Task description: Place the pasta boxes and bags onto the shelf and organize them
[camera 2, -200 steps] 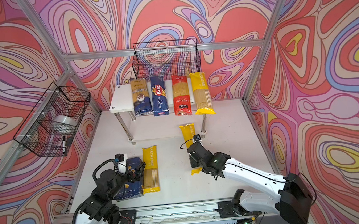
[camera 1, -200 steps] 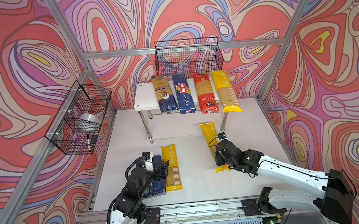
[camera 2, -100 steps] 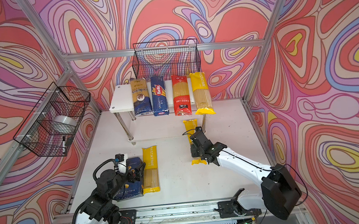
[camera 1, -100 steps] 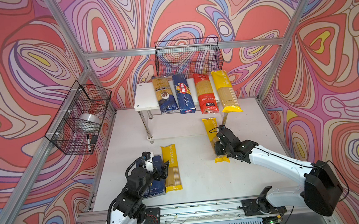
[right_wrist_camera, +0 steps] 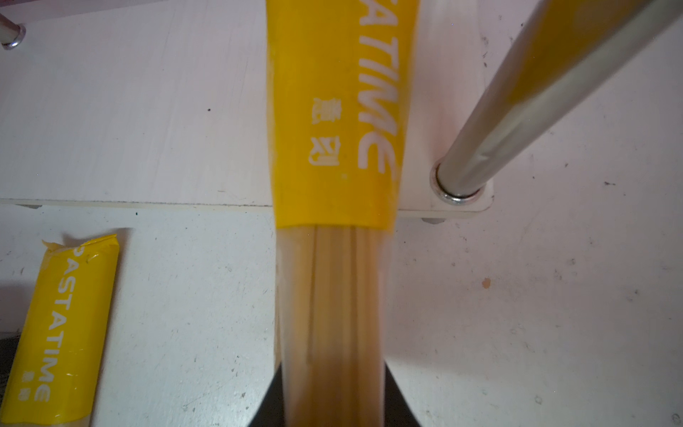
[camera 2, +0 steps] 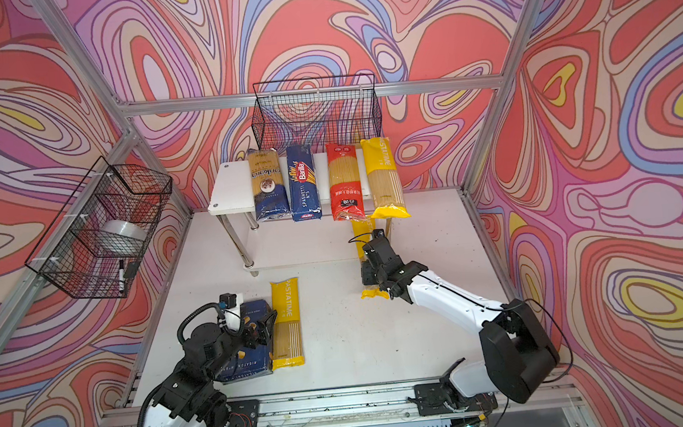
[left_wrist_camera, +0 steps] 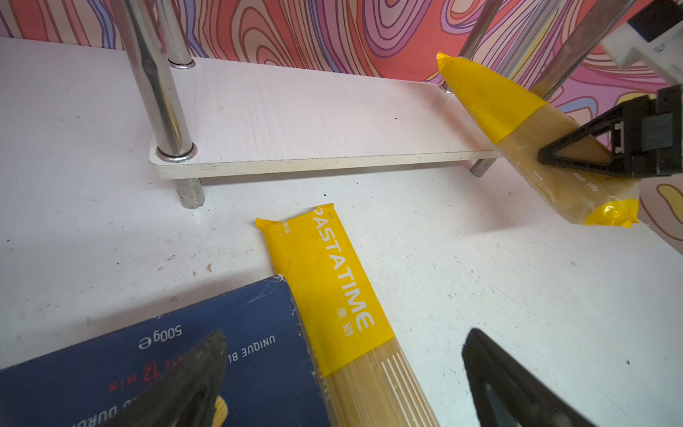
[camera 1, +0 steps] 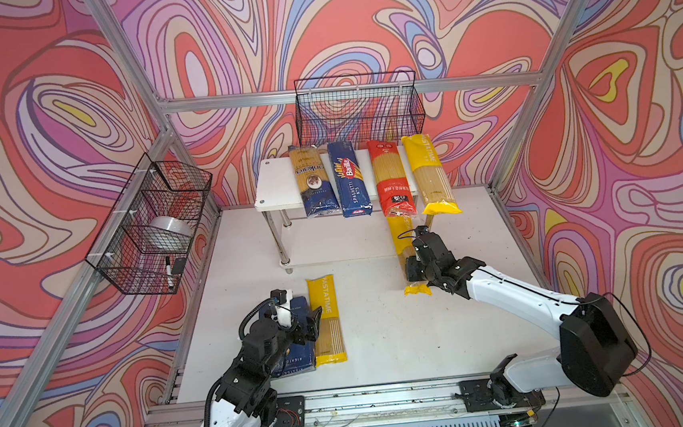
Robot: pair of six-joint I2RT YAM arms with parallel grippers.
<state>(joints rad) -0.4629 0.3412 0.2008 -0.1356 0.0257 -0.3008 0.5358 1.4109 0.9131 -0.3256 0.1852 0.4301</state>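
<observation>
Gripping yellow bag (camera 1: pixel 399 235), right jaws hold it over lower shelf board (camera 1: pixel 325 241), chrome leg (right_wrist_camera: pixel 517 103) beside; left jaws open.

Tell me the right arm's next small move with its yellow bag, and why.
Probably slide it further in: the right tool is shut on the yellow bag, whose front end is over the shelf's lower board beside a chrome leg, its tail outside.

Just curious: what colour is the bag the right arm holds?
Yellow bag with white lettering, partly clear; best in right wrist view.
</observation>
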